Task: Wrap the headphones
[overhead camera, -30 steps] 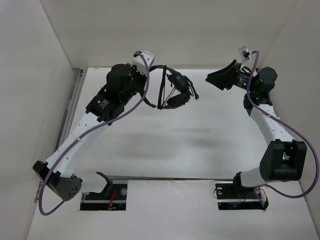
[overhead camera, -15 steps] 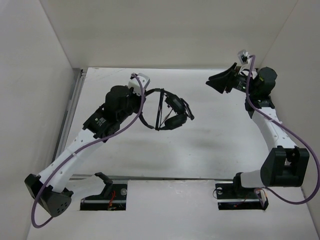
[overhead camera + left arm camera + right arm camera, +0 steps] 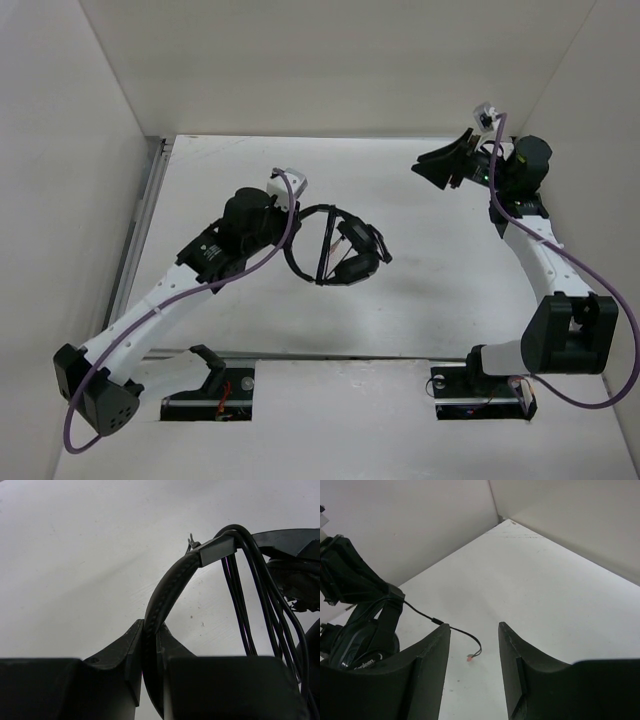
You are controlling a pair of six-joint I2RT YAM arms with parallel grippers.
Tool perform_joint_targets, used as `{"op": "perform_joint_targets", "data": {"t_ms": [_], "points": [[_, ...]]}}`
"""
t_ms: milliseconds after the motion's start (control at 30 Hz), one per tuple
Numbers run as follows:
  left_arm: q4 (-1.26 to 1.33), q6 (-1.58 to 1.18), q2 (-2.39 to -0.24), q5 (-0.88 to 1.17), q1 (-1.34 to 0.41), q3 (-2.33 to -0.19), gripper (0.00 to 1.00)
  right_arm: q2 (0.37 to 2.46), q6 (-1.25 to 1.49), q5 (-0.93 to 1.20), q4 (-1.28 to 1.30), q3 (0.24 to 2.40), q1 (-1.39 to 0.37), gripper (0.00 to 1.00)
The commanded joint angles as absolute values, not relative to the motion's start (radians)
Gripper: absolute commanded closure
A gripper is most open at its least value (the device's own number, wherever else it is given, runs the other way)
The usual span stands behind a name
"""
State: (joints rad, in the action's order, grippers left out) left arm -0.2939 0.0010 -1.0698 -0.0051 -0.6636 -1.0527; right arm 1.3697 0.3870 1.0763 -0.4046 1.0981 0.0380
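Observation:
The black headphones (image 3: 345, 252) hang over the middle of the table, their thin cable wound in several turns across the headband. My left gripper (image 3: 289, 240) is shut on the padded headband (image 3: 169, 587), which passes between the fingers (image 3: 129, 652). Cable strands (image 3: 243, 590) drop beside an earcup (image 3: 295, 575). My right gripper (image 3: 442, 165) stands open at the far right, apart from the headphones (image 3: 362, 632). The loose cable end with its reddish plug (image 3: 469, 656) dangles in the air between the right fingers (image 3: 512, 650) as that wrist camera sees it, well beyond them.
White walls close in the table (image 3: 440, 300) at the back and on both sides. A metal rail (image 3: 142, 215) runs along the left edge. Purple robot cables (image 3: 285, 215) loop along both arms.
My left arm has carried the headphones from the far side toward the middle of the table. The right arm has shifted only slightly and stays open.

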Motion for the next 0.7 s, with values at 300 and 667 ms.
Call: {"op": "perform_joint_targets", "data": {"t_ms": [300,667], "points": [[-0.083,-0.052,-1.166,0.04,-0.697,-0.965,0.99,1.368,0.339,1.08,-0.469,1.037,0.041,0.5],[0.046,-0.037,-1.362,0.029,-0.594,-0.983,0.99,1.328,0.348,1.094,-0.529,0.963,0.041,0.49]]}}
